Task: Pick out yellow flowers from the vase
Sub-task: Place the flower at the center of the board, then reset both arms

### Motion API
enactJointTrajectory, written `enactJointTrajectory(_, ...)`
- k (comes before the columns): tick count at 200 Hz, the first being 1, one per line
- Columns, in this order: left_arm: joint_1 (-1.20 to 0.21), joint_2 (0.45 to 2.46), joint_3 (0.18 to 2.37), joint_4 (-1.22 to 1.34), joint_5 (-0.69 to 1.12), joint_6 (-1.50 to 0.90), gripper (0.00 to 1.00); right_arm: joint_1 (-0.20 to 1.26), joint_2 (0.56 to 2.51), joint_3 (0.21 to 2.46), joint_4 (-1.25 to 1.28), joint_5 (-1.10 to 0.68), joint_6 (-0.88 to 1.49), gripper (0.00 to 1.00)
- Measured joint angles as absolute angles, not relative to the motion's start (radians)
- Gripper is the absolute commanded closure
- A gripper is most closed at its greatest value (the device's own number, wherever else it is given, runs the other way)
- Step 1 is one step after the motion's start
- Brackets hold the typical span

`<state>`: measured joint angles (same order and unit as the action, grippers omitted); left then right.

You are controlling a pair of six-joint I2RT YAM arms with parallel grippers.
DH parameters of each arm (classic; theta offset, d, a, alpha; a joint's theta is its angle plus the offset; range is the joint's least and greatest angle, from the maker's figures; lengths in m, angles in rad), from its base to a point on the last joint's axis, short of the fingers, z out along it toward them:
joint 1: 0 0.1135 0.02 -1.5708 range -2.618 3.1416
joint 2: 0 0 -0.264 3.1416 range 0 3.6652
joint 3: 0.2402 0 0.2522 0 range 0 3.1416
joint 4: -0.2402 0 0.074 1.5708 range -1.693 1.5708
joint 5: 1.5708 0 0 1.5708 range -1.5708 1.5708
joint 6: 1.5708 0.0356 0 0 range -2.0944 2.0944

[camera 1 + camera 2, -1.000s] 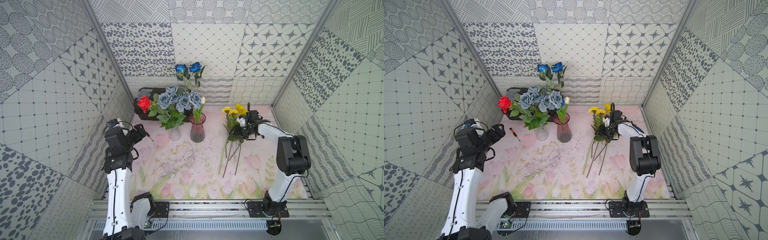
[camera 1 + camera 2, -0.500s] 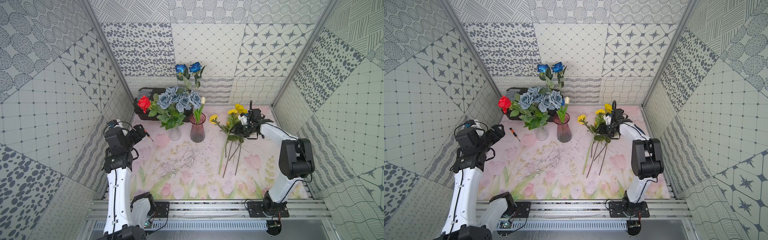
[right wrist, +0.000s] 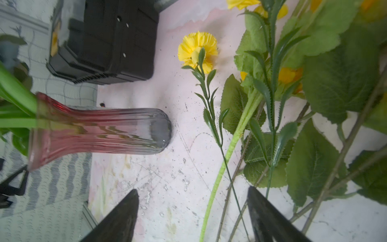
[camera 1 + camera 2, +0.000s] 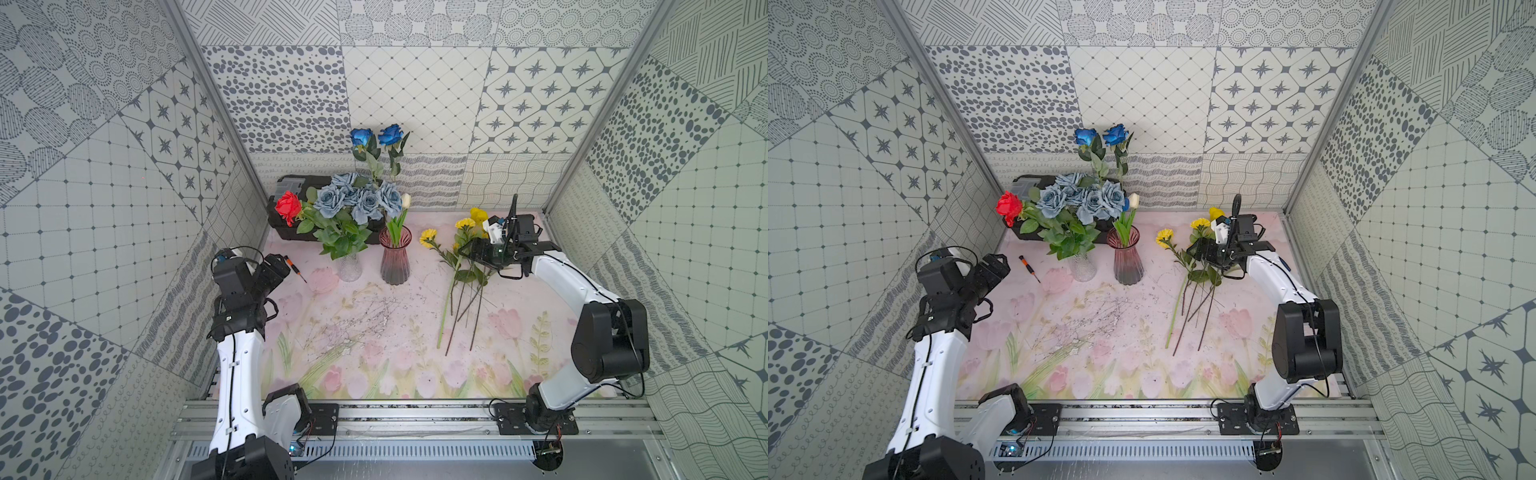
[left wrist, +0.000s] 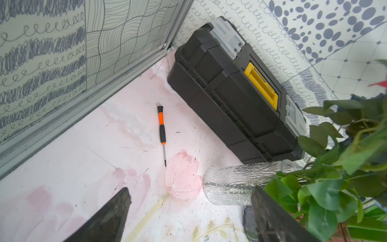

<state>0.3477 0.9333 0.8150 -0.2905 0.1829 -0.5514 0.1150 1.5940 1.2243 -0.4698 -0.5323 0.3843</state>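
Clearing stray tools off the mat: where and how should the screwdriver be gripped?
Grip the screwdriver across its thick orange-and-black handle, coming down from above: it lies flat on the mat with bare space either side, and the shaft is much thinner.

Bright, even light; blurred wrist-view edges

1. Left white-and-black robot arm (image 4: 237, 361): upright from the front rail, wrist bent forward and inward.
2. Left black parallel gripper (image 5: 190, 209): jaws spread wide (both dark fingers show in the wrist view).
3. Right white-and-black robot arm (image 4: 569, 282): elbow raised, forearm reaching back and inward.
4. Right black parallel gripper (image 3: 192, 209): jaws spread wide, held well above the mat.
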Motion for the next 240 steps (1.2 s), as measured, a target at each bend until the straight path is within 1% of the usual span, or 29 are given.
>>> enactJointTrajectory(28,0.348,0.953,0.792,-0.276,0.140,-0.588,0.09,0.102,1.527,1.216,-0.422,-0.496,0.402,0.02)
enactJointTrajectory(58,0.333,0.972,0.717,-0.225,0.080,-0.635,0.10,0.066,1.447,1.169,-0.336,-0.429,0.445,0.02)
enactJointTrajectory(96,0.281,1.075,0.676,-0.144,-0.002,-0.635,0.11,0.028,1.305,0.975,-0.155,-0.235,0.510,0.02)
enactJointTrajectory(120,0.256,1.158,0.664,-0.061,-0.032,-0.592,0.11,0.025,1.263,0.876,-0.036,-0.120,0.502,0.02)
enactJointTrajectory(138,0.247,1.219,0.644,0.026,-0.035,-0.547,0.12,0.025,1.247,0.809,0.064,-0.049,0.459,0.02)
enactJointTrajectory(167,0.239,1.314,0.638,0.128,-0.030,-0.474,0.13,0.025,1.237,0.715,0.184,0.018,0.366,0.02)
enactJointTrajectory(203,0.216,1.402,0.627,0.231,-0.010,-0.373,0.12,0.025,1.267,0.662,0.259,0.042,0.279,0.02)
enactJointTrajectory(229,0.207,1.424,0.600,0.334,0.012,-0.308,0.10,0.025,1.316,0.629,0.313,0.043,0.254,0.02)
enactJointTrajectory(234,0.207,1.429,0.591,0.359,0.017,-0.295,0.08,0.025,1.327,0.624,0.321,0.043,0.253,0.02)
enactJointTrajectory(240,0.206,1.435,0.584,0.384,0.023,-0.279,0.08,0.025,1.340,0.618,0.329,0.043,0.250,0.02)
